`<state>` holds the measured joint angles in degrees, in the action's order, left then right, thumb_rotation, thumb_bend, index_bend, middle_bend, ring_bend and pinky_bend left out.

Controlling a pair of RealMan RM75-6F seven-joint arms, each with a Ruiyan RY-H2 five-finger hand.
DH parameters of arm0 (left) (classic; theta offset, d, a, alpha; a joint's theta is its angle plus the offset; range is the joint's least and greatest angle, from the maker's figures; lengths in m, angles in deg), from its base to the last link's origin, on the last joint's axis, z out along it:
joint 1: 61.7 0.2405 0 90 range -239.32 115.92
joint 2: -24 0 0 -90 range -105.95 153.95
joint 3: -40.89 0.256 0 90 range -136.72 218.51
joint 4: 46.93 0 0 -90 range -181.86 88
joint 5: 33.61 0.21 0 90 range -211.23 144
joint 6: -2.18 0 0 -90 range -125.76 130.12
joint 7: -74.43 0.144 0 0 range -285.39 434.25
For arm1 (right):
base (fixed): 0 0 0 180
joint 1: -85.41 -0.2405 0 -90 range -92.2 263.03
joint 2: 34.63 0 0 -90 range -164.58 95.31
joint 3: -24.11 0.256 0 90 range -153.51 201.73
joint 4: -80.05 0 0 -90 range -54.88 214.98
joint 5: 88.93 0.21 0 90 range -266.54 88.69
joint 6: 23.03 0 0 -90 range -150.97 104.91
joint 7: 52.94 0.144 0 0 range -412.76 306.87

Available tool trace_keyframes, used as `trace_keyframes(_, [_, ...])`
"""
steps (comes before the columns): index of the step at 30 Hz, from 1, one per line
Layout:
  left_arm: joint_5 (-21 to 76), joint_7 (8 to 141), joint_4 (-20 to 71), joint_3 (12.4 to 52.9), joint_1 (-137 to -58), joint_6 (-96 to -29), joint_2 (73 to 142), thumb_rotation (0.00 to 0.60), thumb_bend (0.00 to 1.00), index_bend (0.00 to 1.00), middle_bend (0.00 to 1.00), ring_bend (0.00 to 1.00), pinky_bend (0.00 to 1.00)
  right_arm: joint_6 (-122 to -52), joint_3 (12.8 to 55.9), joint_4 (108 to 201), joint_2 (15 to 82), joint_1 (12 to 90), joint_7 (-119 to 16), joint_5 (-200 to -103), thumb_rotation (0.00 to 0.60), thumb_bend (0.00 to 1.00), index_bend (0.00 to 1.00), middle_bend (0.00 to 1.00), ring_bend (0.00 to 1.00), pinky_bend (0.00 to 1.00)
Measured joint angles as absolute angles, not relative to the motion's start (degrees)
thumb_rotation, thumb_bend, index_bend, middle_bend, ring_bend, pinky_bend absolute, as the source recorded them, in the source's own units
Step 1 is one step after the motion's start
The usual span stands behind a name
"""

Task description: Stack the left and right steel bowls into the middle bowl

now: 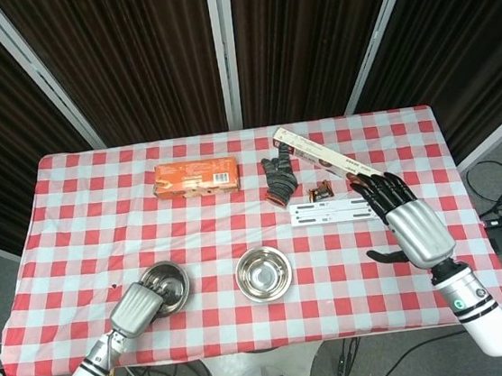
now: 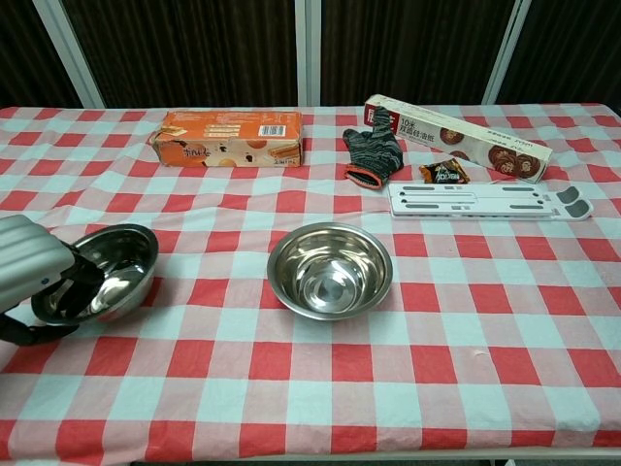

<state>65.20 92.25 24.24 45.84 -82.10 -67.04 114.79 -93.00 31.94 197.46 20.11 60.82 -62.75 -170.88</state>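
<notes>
My left hand (image 1: 138, 307) (image 2: 34, 275) grips the near rim of the left steel bowl (image 1: 167, 284) (image 2: 102, 272), which is tilted but still rests on the cloth at the front left. The middle steel bowl (image 1: 262, 273) (image 2: 330, 269) sits upright and empty on the checked tablecloth, to the right of the held bowl. My right hand (image 1: 408, 224) hovers open over the table's right side, fingers spread, holding nothing. No third bowl shows in either view.
At the back lie an orange biscuit box (image 1: 195, 177) (image 2: 229, 138), a dark glove (image 1: 279, 177) (image 2: 375, 148), a long cookie box (image 1: 320, 157) (image 2: 456, 137), a small snack packet (image 1: 321, 193) (image 2: 444, 173) and a white flat stand (image 1: 331, 210) (image 2: 487, 201).
</notes>
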Motion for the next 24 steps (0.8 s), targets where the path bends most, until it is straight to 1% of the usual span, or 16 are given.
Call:
trace_keyframes(7, [65.8, 93.1, 26.2, 45.4, -82.6, -68.7, 113.8, 0.600, 0.34, 0.71, 0.74, 0.66, 0.75, -93.3, 31.8, 196.9, 19.9, 61.3, -61.9, -171.3, 0.600, 0.00, 0.00, 0.01, 0.00, 0.00])
trace_keyframes(13, [66.4, 95.0, 30.0, 44.0, -84.5, -68.8, 112.4, 0.600, 0.34, 0.71, 0.74, 0.66, 0.75, -94.4, 32.7, 196.8, 19.3, 61.7, -60.4, -171.2, 0.600, 0.00, 0.00, 0.02, 0.00, 0.00])
trace_keyframes(18, [66.8, 99.1, 34.5, 42.1, -88.4, -64.9, 112.2, 0.600, 0.34, 0.71, 0.74, 0.66, 0.75, -96.5, 33.6, 197.0, 18.7, 62.3, -58.8, -171.8, 0.600, 0.00, 0.00, 0.02, 0.00, 0.00])
trace_keyframes(24, [65.0, 104.9, 38.2, 38.2, -94.0, -57.9, 114.9, 0.600, 0.35, 0.72, 0.74, 0.66, 0.75, -98.7, 34.6, 198.5, 17.3, 63.3, -56.3, -172.8, 0.600, 0.00, 0.00, 0.02, 0.00, 0.00])
